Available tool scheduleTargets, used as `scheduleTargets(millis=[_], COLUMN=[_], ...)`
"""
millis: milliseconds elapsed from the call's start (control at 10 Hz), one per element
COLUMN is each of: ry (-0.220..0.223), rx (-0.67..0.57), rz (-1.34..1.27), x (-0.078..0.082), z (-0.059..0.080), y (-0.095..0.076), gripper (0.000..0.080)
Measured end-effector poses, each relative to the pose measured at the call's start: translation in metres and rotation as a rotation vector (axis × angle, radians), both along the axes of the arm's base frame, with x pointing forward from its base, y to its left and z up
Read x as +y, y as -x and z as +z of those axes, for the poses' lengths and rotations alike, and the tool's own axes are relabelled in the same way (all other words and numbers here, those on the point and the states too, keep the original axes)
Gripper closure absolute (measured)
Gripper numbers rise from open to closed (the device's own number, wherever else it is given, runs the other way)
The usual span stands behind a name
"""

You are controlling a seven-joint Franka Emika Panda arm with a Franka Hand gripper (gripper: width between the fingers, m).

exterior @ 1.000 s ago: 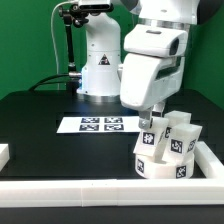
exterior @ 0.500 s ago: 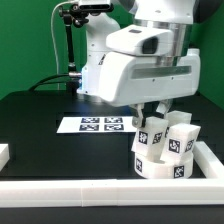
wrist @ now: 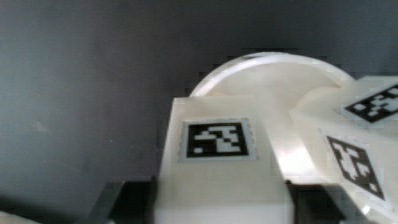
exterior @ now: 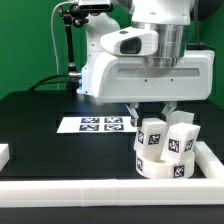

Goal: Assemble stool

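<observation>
While the round seat (exterior: 161, 166) sits on the desk (exterior: 50, 125) just beside the border rail (exterior: 100, 188), three leg blocks stand on it. Clamped on the nearer leg block (exterior: 151, 137), the pincer (exterior: 148, 113) seems to be seating it; remaining legs look already placed.

We see a black tabletop (exterior: 40, 130). On it lie the marker board (exterior: 95, 124), a white rail (exterior: 70, 187) along the near edge, and the round seat (exterior: 160, 167) in the corner at the exterior view's right.
</observation>
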State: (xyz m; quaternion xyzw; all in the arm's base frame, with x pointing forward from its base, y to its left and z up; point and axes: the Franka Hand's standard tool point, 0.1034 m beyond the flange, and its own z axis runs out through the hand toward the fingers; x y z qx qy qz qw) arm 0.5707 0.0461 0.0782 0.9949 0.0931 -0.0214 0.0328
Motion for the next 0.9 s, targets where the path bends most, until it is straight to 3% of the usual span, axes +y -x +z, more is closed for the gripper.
scheduleTargets(millis=[300,900], ry=[0.003,-0.038], rx=[-0.019,-0.067], rz=[-0.205,-0.683], x=[0.0004,0.0], z=[0.0004,-0.0001], y=[-0.0008,-0.0035], gripper=[0.0459,0.0459])
